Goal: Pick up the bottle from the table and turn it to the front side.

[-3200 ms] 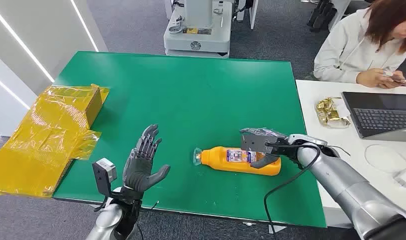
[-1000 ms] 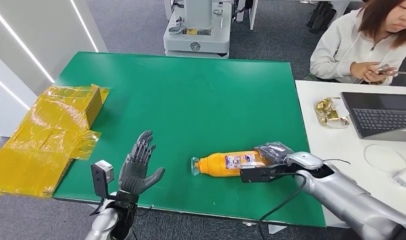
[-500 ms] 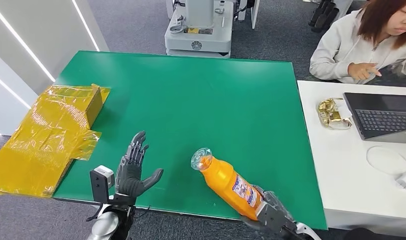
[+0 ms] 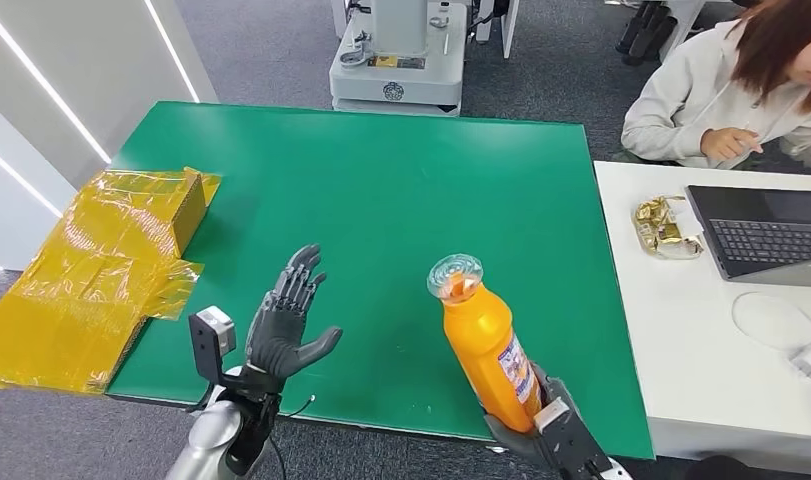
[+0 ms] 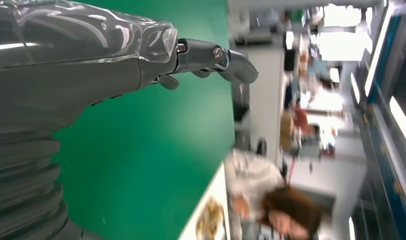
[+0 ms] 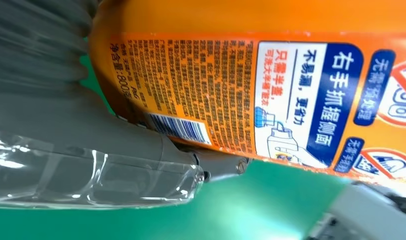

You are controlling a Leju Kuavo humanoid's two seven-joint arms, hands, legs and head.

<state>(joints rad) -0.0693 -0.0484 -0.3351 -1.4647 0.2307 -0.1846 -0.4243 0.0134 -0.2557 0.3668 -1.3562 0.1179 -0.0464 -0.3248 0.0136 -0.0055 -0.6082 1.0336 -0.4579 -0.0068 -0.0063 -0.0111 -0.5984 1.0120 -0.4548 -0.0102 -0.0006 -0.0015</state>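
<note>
Green table (image 4: 381, 190) below you, and your right hand (image 4: 551, 432) is grasping the orange bottle (image 4: 484, 346) by its base, cap tilted up, off the surface near the front edge. It looks full, so heavy, and slick plastic; a mid-body hold would steady it. Your left hand (image 4: 286, 328) hovers released, fingers spread. Right fingers are mostly cut off, but the label facing the right wrist camera is readable.

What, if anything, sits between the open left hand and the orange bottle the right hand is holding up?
Nothing visible: bare green table separates the left hand from the bottle, held by the right hand.
</note>
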